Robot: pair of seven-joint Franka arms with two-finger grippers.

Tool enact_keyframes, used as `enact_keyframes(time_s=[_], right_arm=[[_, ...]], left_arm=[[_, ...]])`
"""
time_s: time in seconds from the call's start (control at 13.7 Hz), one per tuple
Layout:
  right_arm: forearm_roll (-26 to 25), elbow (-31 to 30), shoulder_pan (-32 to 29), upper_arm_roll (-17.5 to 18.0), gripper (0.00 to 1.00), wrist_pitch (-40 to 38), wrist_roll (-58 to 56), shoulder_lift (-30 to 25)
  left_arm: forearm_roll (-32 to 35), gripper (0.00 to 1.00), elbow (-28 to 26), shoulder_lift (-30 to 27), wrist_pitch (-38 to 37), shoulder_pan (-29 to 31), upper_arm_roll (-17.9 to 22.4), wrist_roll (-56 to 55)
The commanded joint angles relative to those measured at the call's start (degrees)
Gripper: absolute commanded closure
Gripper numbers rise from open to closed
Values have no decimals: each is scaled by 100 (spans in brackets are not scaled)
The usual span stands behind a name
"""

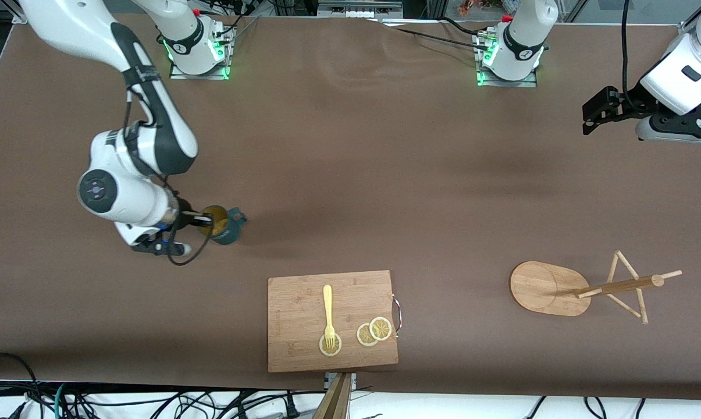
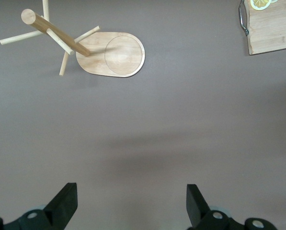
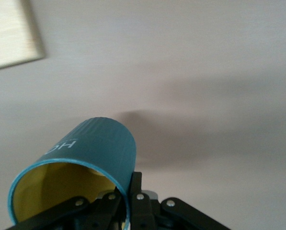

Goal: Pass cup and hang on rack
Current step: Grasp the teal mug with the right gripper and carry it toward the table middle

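Note:
The dark teal cup (image 1: 227, 228), yellowish inside, is tilted, with its handle (image 1: 238, 218) toward the table's middle. My right gripper (image 1: 208, 221) is shut on its rim, one finger inside and one outside, toward the right arm's end of the table. The right wrist view shows the ribbed wall (image 3: 97, 143) and the gripper (image 3: 128, 191) pinching the rim; I cannot tell if the base touches the table. The bamboo rack (image 1: 545, 288) stands toward the left arm's end. My left gripper (image 2: 131, 196) is open and empty, high over bare table, with the rack (image 2: 114, 55) in its view.
A wooden cutting board (image 1: 333, 320) with a yellow fork (image 1: 328, 308) and lemon slices (image 1: 373, 331) lies near the front edge, between cup and rack. Its corner shows in the left wrist view (image 2: 272, 28). Cables run along the front edge.

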Motion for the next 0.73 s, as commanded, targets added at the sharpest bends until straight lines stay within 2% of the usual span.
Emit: enact_keyframes(time_s=[0.0,0.44,0.66], right_arm=[[-50,451,729,25,100,-144,1028,123],[-41,1716,2040,16,100,-144,4086,1028],[-59,2192,2602,-10,100,-101,5037,1459]], left_arm=[[82,0,159,67,-94,-9,1,-40],[82,0,159,76,-94,-9,10,-40],[82,0,159,76,-94,-9,10,-40]])
